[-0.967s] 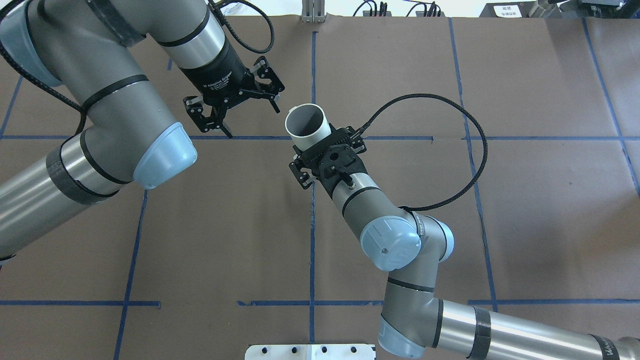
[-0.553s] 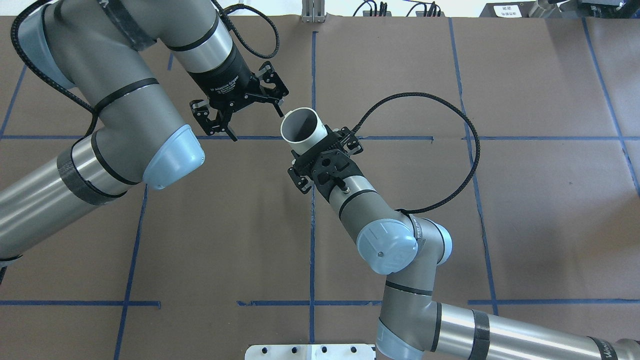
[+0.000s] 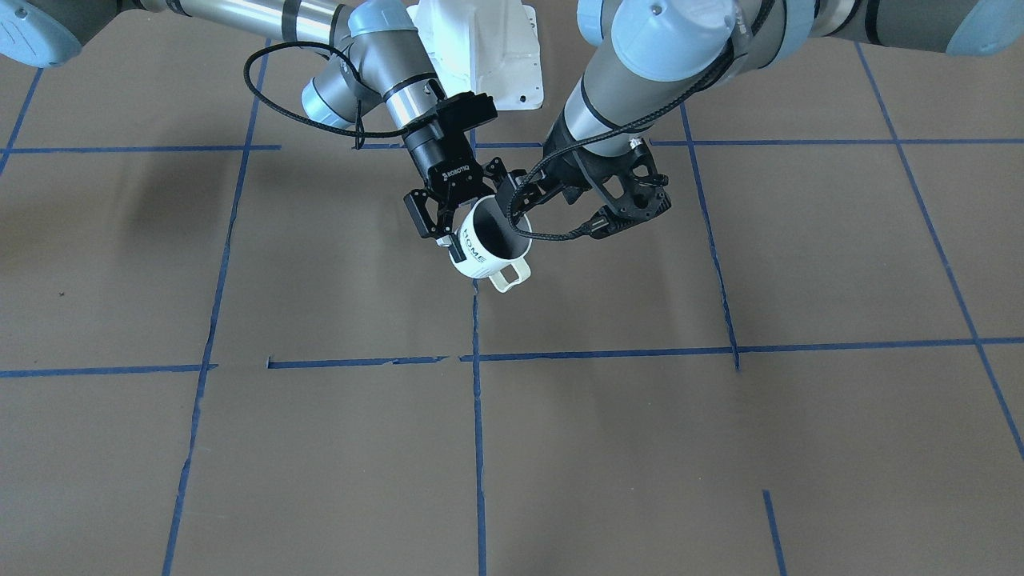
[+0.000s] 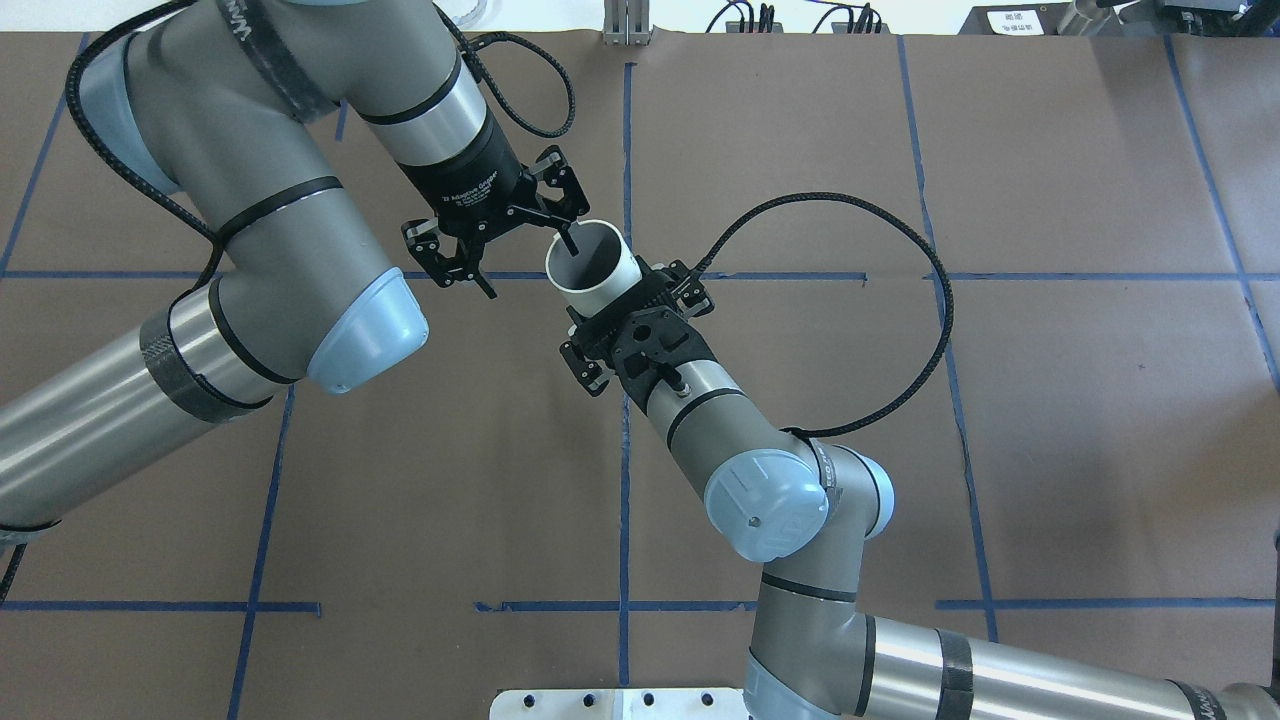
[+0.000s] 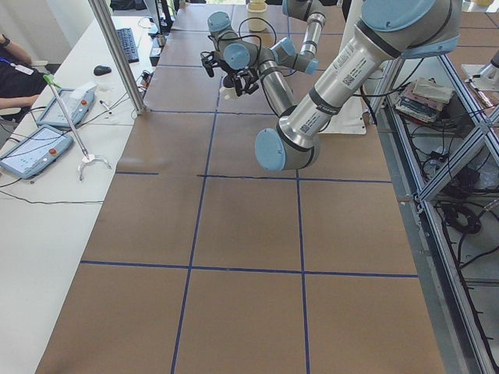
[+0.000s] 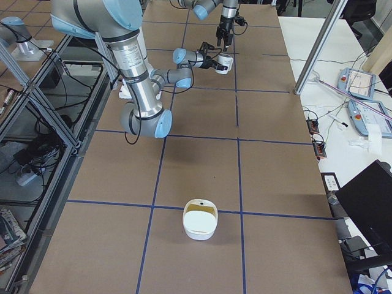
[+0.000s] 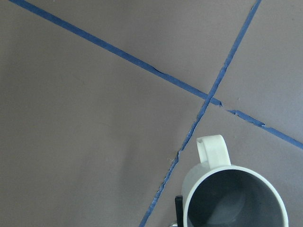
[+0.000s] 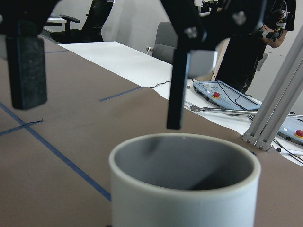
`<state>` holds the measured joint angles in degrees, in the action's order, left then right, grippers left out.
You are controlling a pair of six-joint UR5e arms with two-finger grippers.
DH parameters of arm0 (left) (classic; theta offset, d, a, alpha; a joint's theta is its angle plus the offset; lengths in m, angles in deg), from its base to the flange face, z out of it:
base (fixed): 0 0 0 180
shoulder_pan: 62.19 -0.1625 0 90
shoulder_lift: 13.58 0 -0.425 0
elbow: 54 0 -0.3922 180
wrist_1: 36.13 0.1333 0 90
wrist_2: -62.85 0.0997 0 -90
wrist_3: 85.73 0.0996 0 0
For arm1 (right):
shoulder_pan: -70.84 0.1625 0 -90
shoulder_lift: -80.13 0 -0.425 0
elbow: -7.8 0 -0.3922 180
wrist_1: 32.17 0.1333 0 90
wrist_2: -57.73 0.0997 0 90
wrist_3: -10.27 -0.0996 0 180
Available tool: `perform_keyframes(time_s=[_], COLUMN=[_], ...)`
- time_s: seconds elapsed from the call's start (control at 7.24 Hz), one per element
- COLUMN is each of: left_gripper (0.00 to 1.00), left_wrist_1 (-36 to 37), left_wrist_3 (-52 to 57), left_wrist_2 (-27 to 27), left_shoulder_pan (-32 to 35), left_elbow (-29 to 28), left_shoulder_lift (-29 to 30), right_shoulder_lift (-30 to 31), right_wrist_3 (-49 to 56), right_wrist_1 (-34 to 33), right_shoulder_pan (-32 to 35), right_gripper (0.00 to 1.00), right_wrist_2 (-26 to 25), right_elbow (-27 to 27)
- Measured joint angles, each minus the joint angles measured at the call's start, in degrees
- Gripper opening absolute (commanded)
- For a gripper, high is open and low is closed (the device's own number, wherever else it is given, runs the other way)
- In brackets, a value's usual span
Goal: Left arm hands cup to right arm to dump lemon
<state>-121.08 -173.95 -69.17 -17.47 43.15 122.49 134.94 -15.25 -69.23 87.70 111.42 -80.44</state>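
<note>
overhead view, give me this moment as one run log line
phase: handover, pre-grasp | right gripper: shut on white HOME mug, held in air | left gripper: open, one finger by mug rim | lemon: none visible

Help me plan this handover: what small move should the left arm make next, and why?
Probably ease the left gripper down slightly. Its jaws seem to stand open just above the mug, one over the mouth, one outside, while the right gripper holds the mug lower down. Lowering would straddle the wall.
</note>
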Motion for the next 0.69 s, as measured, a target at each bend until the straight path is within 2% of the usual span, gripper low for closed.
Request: perform_keyframes(time_s=[0.28,0.41,0.69], left_gripper=[0.6,0.46,0.39], left_wrist_1=[-2.94,-3.42,-3.69], left_wrist_3=[-2.13,-2.45,-2.45], left_wrist_2=[0.14,0.19,0.28], left_shoulder_pan=[-0.76,-0.93,-1.44], left_elbow=[-1.27,-1.47,-1.59], left_shoulder_lift=[-0.01,-0.04,-0.23], right_shoulder_lift=[-0.23,-0.31,-0.41], right_wrist_3=[-0.28,-0.31,-0.32], right_wrist_1=[-0.02,-0.01,0.05], right_shoulder_pan=[-0.18,-0.24,-0.31], right_gripper=[0.41,0.41,0.41], right_wrist_2=[0.01,0.01,0.01], right_elbow=[0.0,-0.01,-0.04])
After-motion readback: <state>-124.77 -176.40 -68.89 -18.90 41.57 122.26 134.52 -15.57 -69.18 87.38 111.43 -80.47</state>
